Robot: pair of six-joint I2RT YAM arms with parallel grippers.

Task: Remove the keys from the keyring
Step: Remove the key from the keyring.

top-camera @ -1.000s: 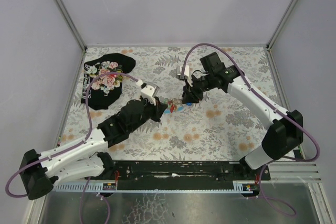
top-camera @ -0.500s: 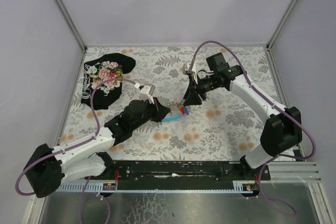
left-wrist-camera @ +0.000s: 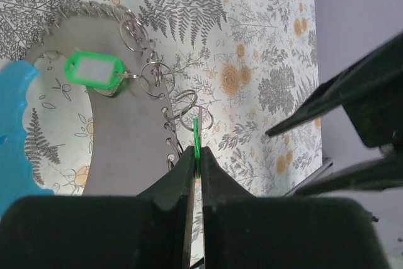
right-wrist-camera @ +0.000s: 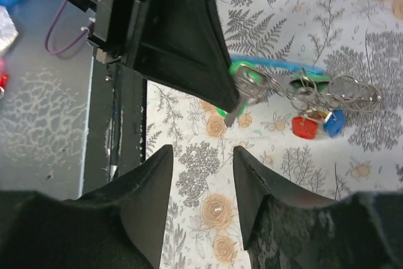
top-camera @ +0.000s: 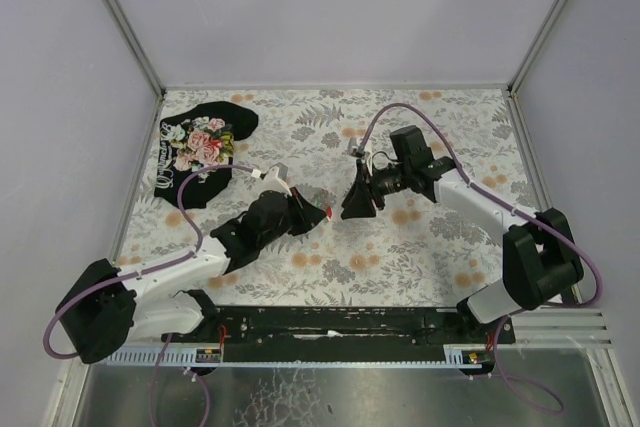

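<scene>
Right tool (right-wrist-camera: 201, 152) has backed off, jaws wide and empty; left tool (left-wrist-camera: 196, 154) stays pinched on a green key (left-wrist-camera: 196, 133). Keyring (left-wrist-camera: 126, 143) sits just past its tips, other keys (right-wrist-camera: 305, 125) still attached, so nothing's free yet

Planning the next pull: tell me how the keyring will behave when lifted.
Probably floppy: the keyring is loose linked rings and chain, so it would likely dangle and swing from the left hand, shut on a green key. Its flat grey fob looks stiff and should hang as one piece.
</scene>
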